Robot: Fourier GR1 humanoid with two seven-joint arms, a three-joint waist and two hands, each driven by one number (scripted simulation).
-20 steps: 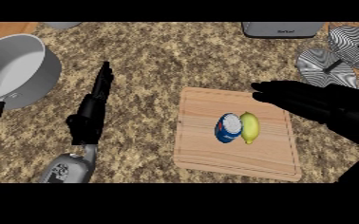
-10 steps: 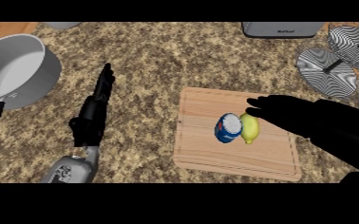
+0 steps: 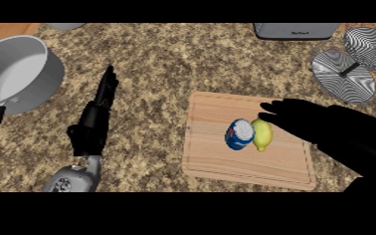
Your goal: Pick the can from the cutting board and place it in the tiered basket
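My right hand (image 3: 323,124) has slid over the cutting board (image 3: 220,154), fingers extended, empty; the can (image 3: 239,134), rigid, slick, touching a lemon (image 3: 262,134), wants gripping across its sides.

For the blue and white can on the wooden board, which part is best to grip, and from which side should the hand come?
Grip the blue and white can around its middle, coming from above. It lies on the wooden cutting board with the yellow lemon close against its right side, so that flank is likely blocked; its left side is free. The right robot hand hovers just right of the lemon.

Speckled counter (image 3: 183,64): cutting board (image 3: 220,154), grey pot (image 3: 26,74), tiered basket (image 3: 349,72).
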